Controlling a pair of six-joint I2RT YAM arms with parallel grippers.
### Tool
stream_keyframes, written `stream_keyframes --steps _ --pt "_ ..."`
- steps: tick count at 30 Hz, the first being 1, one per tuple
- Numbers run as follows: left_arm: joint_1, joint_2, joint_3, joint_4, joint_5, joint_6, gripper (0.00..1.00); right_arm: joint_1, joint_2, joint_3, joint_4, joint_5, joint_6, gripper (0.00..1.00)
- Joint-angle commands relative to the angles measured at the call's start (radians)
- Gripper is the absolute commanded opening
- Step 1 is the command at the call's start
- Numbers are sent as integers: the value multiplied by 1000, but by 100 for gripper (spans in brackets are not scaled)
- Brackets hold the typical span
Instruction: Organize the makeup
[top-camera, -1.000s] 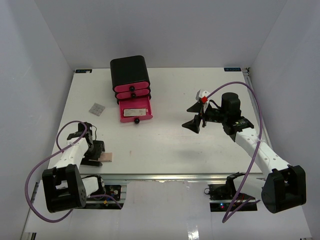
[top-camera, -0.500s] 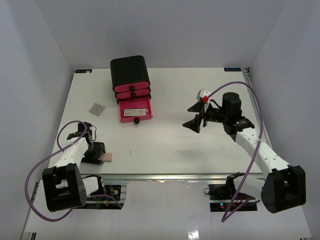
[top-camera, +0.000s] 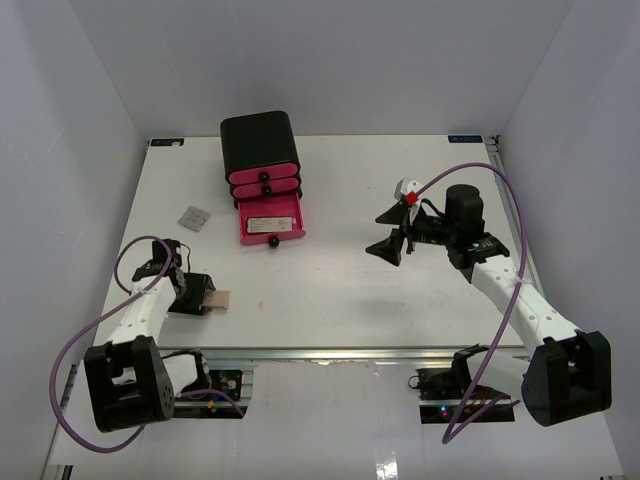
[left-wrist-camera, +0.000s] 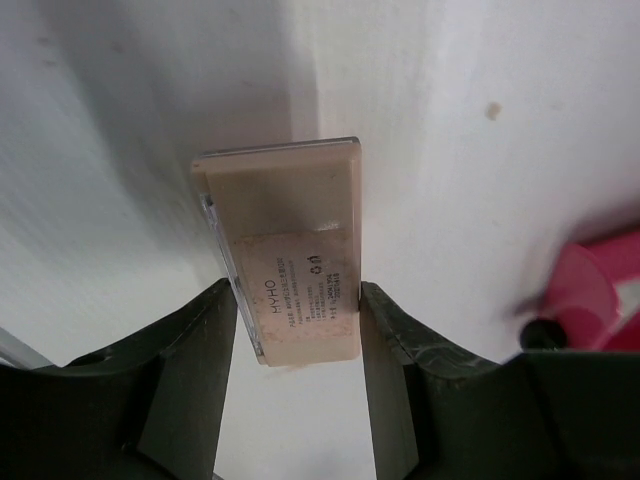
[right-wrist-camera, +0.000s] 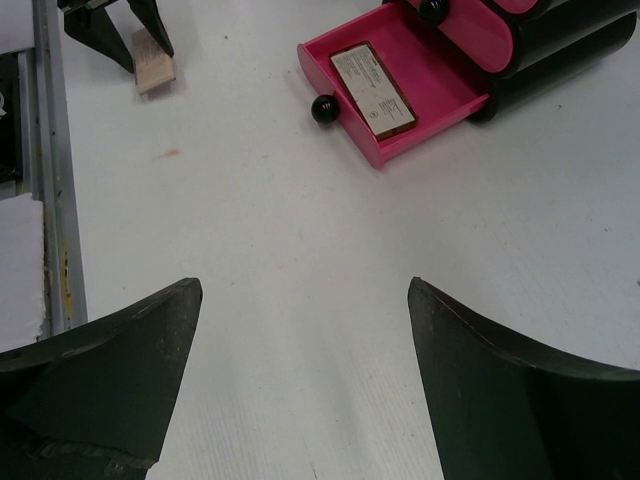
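1. Left jaws have narrowed over the last second and now press both long sides of the pad (left-wrist-camera: 290, 250) at its near end. Right jaws stand wide apart, holding nothing, above the bench (top-camera: 400, 300).
2. With the left arm, the pad has shifted slightly away from the near bench edge. The pick looks under way, probably bound for the open drawer (top-camera: 270, 205), well apart.
3. The pad is a flat beige-pink rectangle with its printed label up, at the bench's near left. I cannot tell whether it is lifted.
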Motion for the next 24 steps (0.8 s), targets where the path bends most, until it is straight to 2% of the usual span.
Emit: stream_keyframes --steps 1,7,9,13,19,24 --pt "-16 -47 135 64 142 -12 14 -11 2 -9 44 -18 5 90" --pt "-131 69 281 147 162 -123 13 -17 13 -10 42 -7 -2 90" --pt "-206 152 349 179 141 -163 13 -23 16 -10 42 -6 -4 90" --pt "-289 317 488 205 113 -207 13 -35 19 -10 42 -9 -6 90" --pt "-330 461 620 222 57 -258 14 -44 29 -12 42 -13 -7 90" --pt "-364 545 667 229 46 -311 17 -44 36 -13 42 -15 -10 90"
